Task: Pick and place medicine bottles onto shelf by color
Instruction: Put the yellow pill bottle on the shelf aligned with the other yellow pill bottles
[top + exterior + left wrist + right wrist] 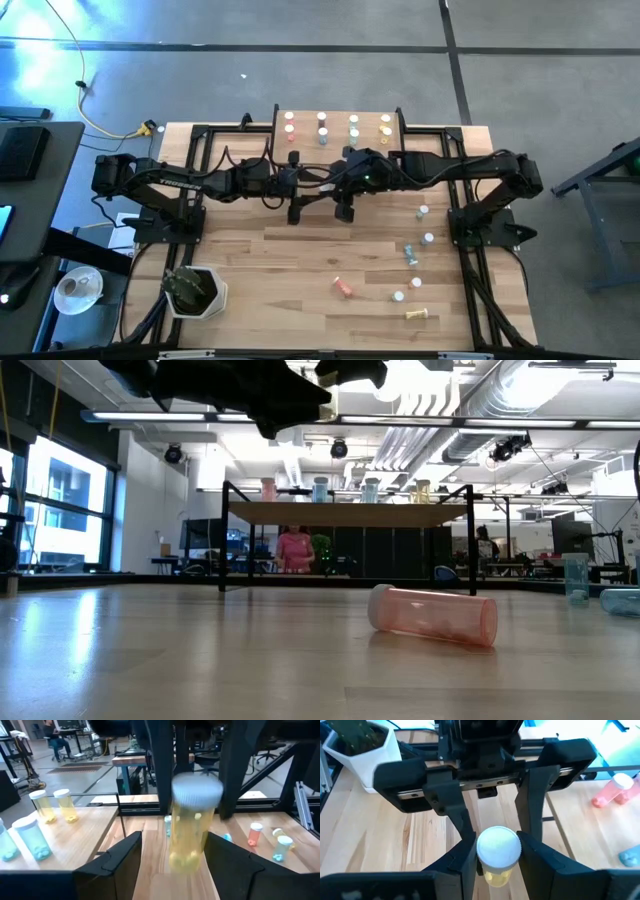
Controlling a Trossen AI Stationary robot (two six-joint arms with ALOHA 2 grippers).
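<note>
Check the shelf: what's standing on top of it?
Shelf holds eight white-capped medicine bottles in four color pairs: pink, blue, green, yellow. The arms cover its front edge.

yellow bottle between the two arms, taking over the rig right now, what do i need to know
Right gripper: jaws shut on the yellow bottle, held above the table in front of the shelf.
Left gripper: jaws open on either side of the same bottle, not gripping it.
Done: eight bottles stand on the shelf, two each in red, blue, green and yellow columns.
To do: shelve this yellow one, then about seven more on the table's right half, including a red bottle lying on its side.
</note>
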